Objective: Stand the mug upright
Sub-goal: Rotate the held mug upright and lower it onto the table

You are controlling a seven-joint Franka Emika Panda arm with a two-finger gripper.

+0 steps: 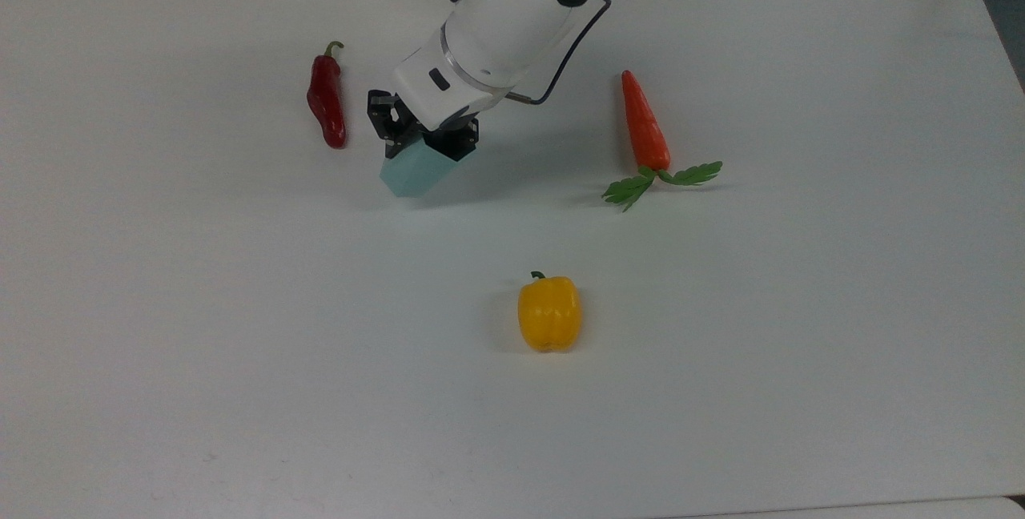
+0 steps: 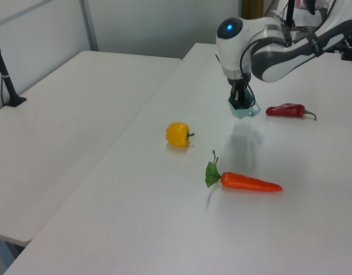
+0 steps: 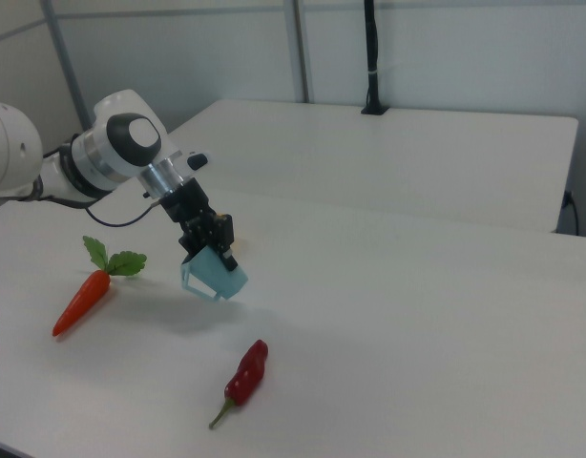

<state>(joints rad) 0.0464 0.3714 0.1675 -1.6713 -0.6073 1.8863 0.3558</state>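
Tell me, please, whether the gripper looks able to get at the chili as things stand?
Probably not yet: the gripper is shut on the mug, lifted off the table, so its fingers are taken up. The path itself looks free, since the chili lies alone on bare table close by.

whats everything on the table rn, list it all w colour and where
mug: 1, pale blue-teal, lifted off the table and tilted, held between chilli and carrot in the top view
chilli pepper: 1, dark red, lying on the table at the top view's left of the mug
carrot: 1, orange with green leaves, lying at the top view's right of the mug
bell pepper: 1, yellow, alone on the table below the mug in the top view
table: 1, white, carries all the vegetables
second table: 1, white, behind the first in the right view
end effector: 1, black, shut on the mug
arm: 1, white and grey with a blue light, above the mug
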